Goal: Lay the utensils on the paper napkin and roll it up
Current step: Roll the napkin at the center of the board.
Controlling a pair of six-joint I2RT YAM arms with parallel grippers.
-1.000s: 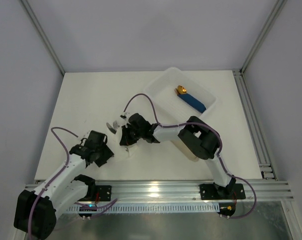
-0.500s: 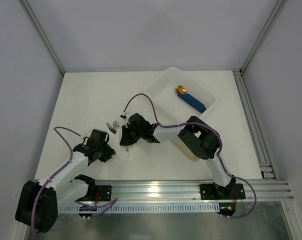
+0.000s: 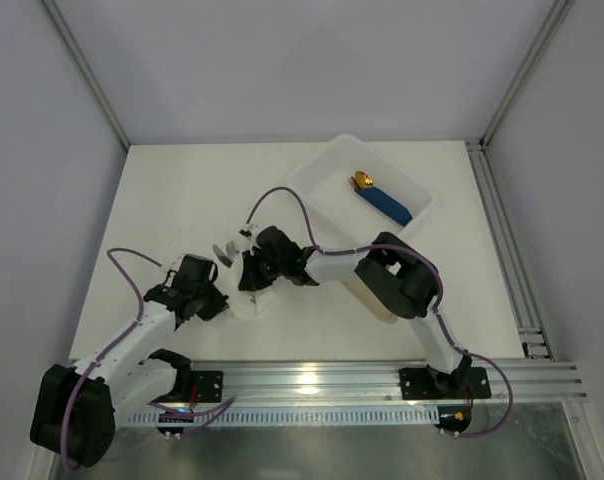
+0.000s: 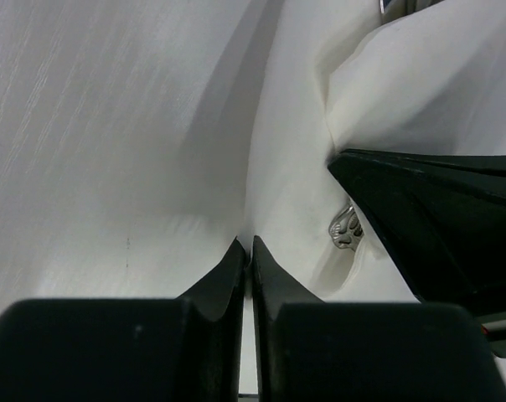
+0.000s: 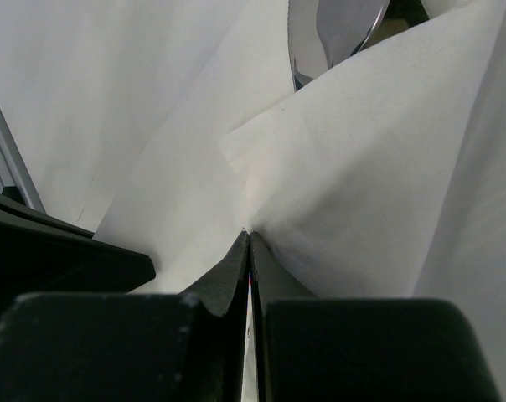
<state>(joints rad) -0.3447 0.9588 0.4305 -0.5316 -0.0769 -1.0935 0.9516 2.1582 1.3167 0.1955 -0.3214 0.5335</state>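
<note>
Blue-handled piece (image 3: 384,200) in tray (image 3: 322,178), utensils (image 5: 337,29) in napkin (image 5: 362,167)

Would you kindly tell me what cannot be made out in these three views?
Left wrist view: whether the shut left gripper pinches the paper napkin or merely meets its edge; the fingertips hide it.
Right wrist view: the utensils, cut by the top edge and wrapped in napkin folds; their number is unclear.
Top view: the napkin's outline, white on the white table and under the right gripper.
</note>
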